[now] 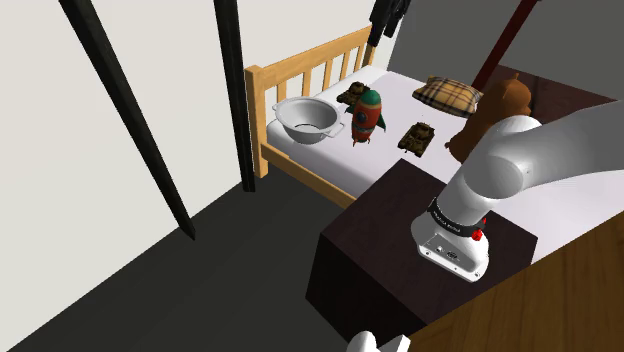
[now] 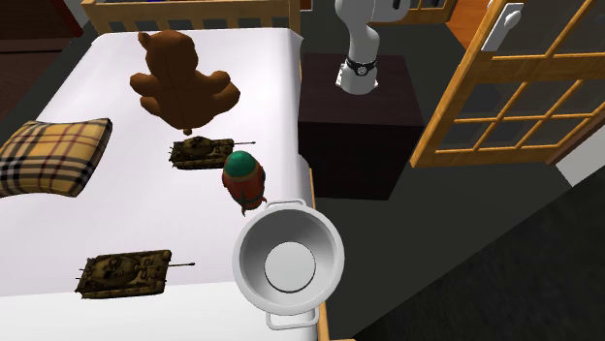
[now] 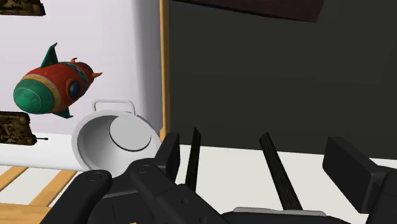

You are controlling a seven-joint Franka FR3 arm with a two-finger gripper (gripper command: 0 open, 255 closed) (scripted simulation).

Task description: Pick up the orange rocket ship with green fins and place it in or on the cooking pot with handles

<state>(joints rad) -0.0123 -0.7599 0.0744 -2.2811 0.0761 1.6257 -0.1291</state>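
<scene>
Tool [image 3: 257, 170]: black, fingers spread, holding nothing, well apart from the rocket. Rocket [image 1: 367, 117]: upright on bed [image 1: 395, 95], just beside pot [image 1: 292, 127]. Likely light, rigid, smooth and round-bodied; may slip. Best hold: across red midsection, above fins.

Shoulder view: beside and behind the stand [image 1: 400, 235], looking down across it to the bed [image 1: 400, 95], mid range. Second exterior view: high over the bed, steep, facing back toward the arm [image 2: 364, 39]. Wrist view: along the fingers [image 3: 193, 156], close. All share pot [image 1: 305, 120] and rocket [image 1: 367, 112].
</scene>
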